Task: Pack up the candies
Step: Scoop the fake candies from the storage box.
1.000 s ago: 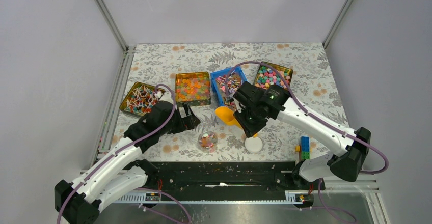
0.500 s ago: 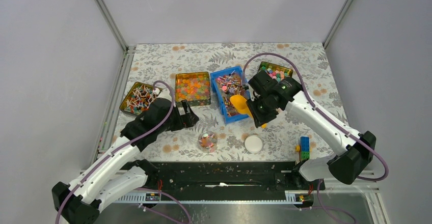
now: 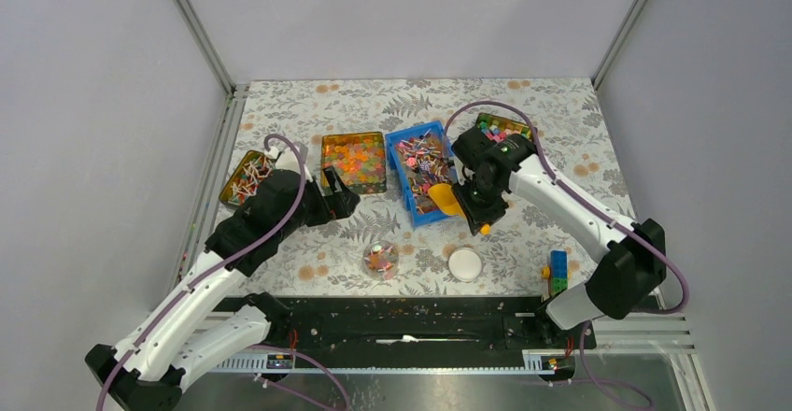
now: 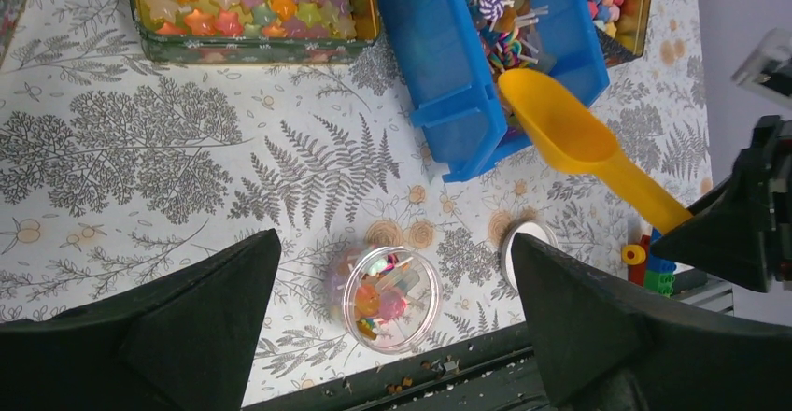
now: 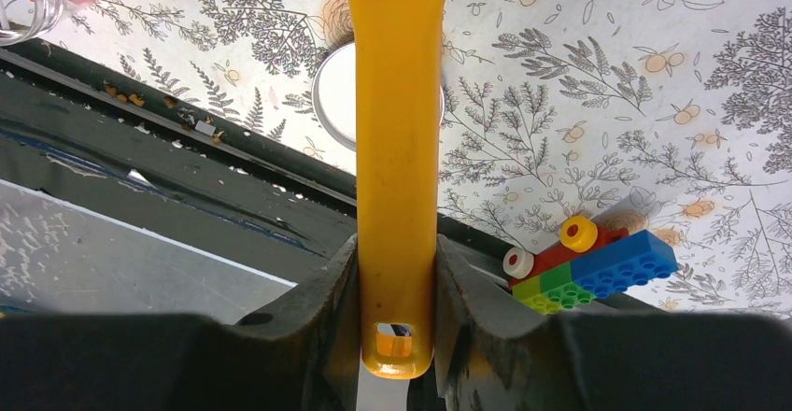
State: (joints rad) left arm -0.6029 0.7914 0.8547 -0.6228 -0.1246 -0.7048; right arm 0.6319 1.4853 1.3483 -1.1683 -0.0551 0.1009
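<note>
Swinging away from the jar, the right arm has carried the scoop back to the bin, and the left arm has pulled a little toward its own side.

The right gripper is closed partway, its two dark fingers pinching the scoop by the very end of its handle. The bowl reaches into the near, open end of the bin, just short of the candies heaped further back. A few more candies lie in the jar, well apart from the bin, with its lid off beside it. The left gripper hangs spread wide by the near edge of the tray of orange candies, holding nothing.

The grip sits far from the bowl on smooth, glossy plastic, so a loaded scoop could twist between the fingers and spill. Pushing into the heap may shove the light bin along the cloth. The jar's mouth looks no wider than the bowl, so a hasty pour would likely scatter candies.

The scoop is hard yellow-orange plastic with a rounded bowl, a flat handle and a hole at the tip. The bin is blue, boxy and moulded, the jar clear and round, and the candies small and mixed in colour.
</note>
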